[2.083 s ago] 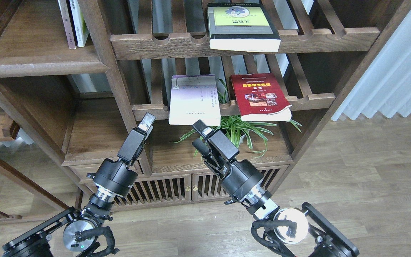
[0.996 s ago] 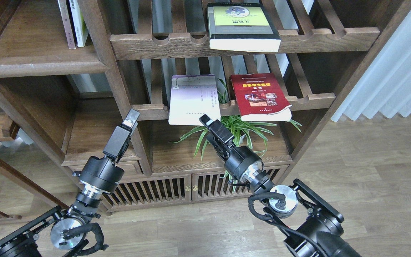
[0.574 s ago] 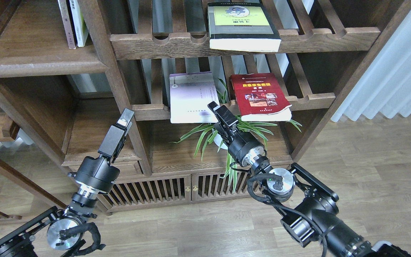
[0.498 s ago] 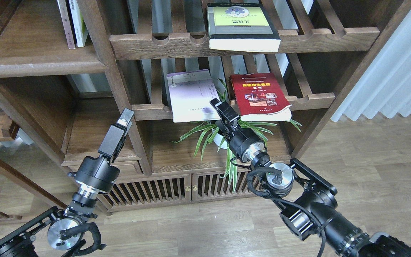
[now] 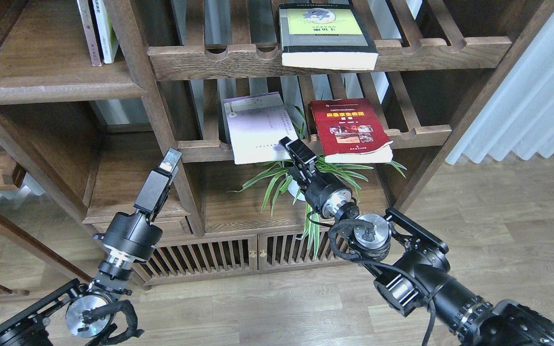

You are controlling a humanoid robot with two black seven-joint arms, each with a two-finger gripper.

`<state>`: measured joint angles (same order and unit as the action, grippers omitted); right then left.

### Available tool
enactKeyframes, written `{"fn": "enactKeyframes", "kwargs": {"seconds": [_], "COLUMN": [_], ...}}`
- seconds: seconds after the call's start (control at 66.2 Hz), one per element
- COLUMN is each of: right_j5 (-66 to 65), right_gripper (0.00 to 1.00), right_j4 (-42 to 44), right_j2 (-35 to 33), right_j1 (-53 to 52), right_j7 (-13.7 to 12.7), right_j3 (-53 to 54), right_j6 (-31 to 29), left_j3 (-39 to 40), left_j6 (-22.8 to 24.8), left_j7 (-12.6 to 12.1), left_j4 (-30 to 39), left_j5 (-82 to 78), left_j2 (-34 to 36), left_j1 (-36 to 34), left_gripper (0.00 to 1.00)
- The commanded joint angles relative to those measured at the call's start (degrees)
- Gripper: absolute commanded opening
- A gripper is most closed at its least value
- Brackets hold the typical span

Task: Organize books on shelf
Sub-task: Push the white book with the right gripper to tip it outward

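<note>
Right gripper (image 5: 287, 144): my right arm reaches up from the lower right, and its tip sits at the lower right corner of the lavender book (image 5: 256, 127); I see it end-on and dark, so I cannot tell whether the fingers are apart or clamped on the cover
Left gripper (image 5: 171, 157): raised in front of the upright wooden post, well apart from every book; the two fingers look pressed together with nothing between them
Lavender book: lies flat on the lower slatted rack (image 5: 431, 130), twisted a little so its top leans left, its near edge hanging over the front rail
Red book (image 5: 349, 129): flat on the same rack, just right of the lavender one, apart from it, near edge also over the rail
Grey-black book (image 5: 326, 34): flat on the upper slatted rack (image 5: 450, 48), thick page edge facing me and jutting past the rail
Shelf (image 5: 46, 72): the solid brown board at upper left, with two thin books (image 5: 98, 31) standing upright at its right end against the post
Plant (image 5: 277, 180): green striped leaves spread below the lower rack, behind my right wrist
Floor (image 5: 498, 216): wood planks, with a pale curtain (image 5: 536, 96) at the right
</note>
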<state>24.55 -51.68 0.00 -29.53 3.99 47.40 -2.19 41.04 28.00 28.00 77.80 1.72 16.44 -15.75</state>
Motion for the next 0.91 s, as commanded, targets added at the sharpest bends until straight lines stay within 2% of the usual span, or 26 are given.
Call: {"fn": "enactKeyframes", "kwargs": {"seconds": [0.0,0.332,0.574,0.664,0.679,0.725,0.815,0.86,0.891], "right_j5": [2.52,4.98,5.07,5.77,6.12,6.74,6.92,6.92,6.92], "right_gripper": [0.99,0.98,0.9,0.71,0.65,0.59,0.54,0.46,0.35], "right_j4": [1.49,2.81,2.37,2.11,2.11,2.11,1.93,1.85,1.85], "right_j2": [0.0,0.0,0.0,0.0,0.0,0.0,0.0,0.0,0.0], "right_j1": [-1.84,-4.39,-4.66,-4.75,-4.75,-4.75,-4.75,-4.75,-4.83], "right_j7": [-0.12,-0.82,-0.82,-0.82,-0.82,-0.73,-0.73,-0.56,-0.29], "right_j3": [-0.99,-2.84,-2.84,-2.84,-2.84,-2.84,-2.84,-2.84,-2.84], "right_j6": [0.17,5.44,7.03,7.11,7.03,6.68,6.41,6.41,6.15], "left_j3": [0.0,0.0,-0.17,-0.17,-0.17,-0.17,-0.17,-0.17,-0.17], "left_j6": [0.0,0.0,0.0,0.0,0.0,0.0,0.0,0.0,0.0], "left_j7": [0.0,0.0,0.0,0.0,0.0,0.0,0.0,0.0,0.0], "left_j4": [-0.19,-0.45,-1.16,-1.16,-1.16,-1.16,-1.16,-1.16,-1.24], "left_j5": [-0.05,-0.05,-0.05,-0.05,-0.05,-0.05,-0.05,-0.05,-0.05], "left_j2": [0.0,0.0,-0.18,-0.18,-0.18,-0.18,-0.18,-0.18,-0.18], "left_j1": [-0.07,-0.07,-0.07,-0.07,-0.07,-0.07,-0.07,-0.07,-0.07], "left_gripper": [1.0,1.0,1.0,1.0,1.0,1.0,1.0,1.0,1.0]}}
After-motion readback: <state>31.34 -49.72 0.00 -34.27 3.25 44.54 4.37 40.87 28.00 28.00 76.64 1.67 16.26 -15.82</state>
